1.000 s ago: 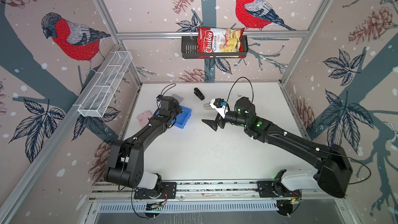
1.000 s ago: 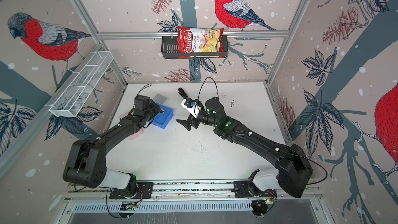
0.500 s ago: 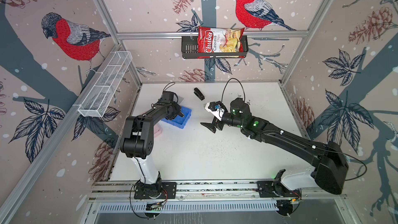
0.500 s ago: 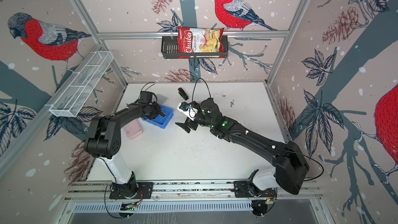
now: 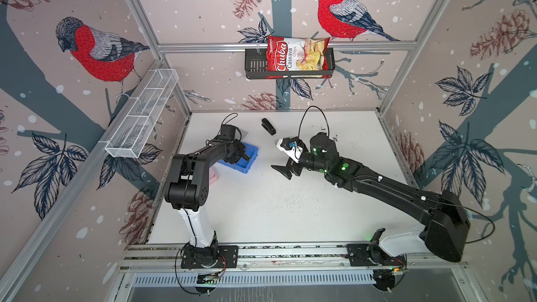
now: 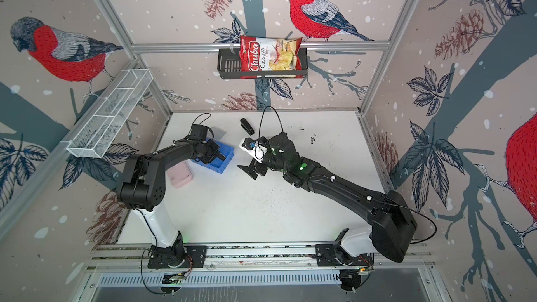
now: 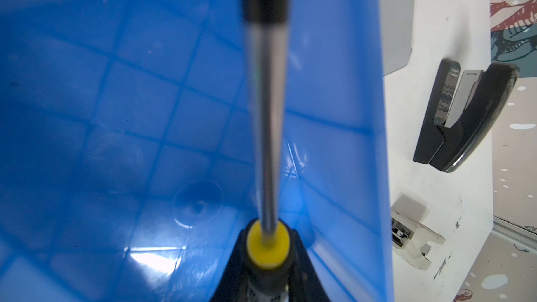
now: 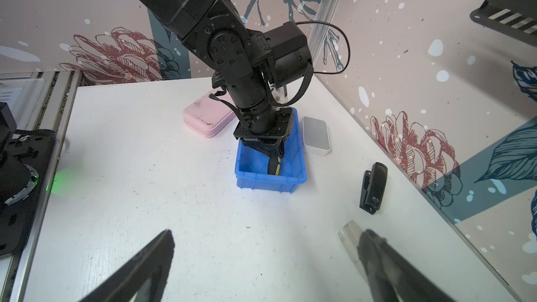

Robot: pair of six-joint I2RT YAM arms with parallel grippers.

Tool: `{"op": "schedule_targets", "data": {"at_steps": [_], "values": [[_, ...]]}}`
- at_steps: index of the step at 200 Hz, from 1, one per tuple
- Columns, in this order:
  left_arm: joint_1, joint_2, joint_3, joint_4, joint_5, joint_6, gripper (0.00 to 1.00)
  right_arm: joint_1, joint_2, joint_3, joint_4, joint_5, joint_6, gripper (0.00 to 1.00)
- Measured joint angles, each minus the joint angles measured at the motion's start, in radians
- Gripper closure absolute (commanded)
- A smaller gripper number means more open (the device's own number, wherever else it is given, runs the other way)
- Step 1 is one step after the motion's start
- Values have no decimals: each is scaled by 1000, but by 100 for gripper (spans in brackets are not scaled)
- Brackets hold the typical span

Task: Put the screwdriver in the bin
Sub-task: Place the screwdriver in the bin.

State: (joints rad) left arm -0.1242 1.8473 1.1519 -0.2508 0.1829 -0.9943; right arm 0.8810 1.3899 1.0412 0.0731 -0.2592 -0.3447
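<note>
Top views: bin [image 5: 249, 166] near the tabletop's left edge, toward the far-left corner, with the left gripper [image 5: 243, 156] lowered into it. Right gripper [image 5: 284, 169] above mid-tabletop, jaws spread wide, empty.
Left wrist: screwdriver [image 7: 267, 140] clamped by its handle, shaft over the bin floor. Stapler [image 7: 462, 117] lies outside the bin wall.
Right wrist: screwdriver handle inside the bin, pinched by the left gripper.

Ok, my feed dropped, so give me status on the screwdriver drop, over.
Left gripper shut on screwdriver, pointing down into bin, not released. Right gripper open, holding nothing. Stapler beside bin, clear of it.
</note>
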Motion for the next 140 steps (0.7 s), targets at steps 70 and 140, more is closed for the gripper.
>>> {"op": "schedule_targets", "data": {"at_steps": [70,140], "values": [[0,-76,-2,-31,-13,29,45,-14,-31,-14,0,29,4,1],[-3,-237,3,-98,-79,117,1,-106,-124,-95,64,37,61,0]]}}
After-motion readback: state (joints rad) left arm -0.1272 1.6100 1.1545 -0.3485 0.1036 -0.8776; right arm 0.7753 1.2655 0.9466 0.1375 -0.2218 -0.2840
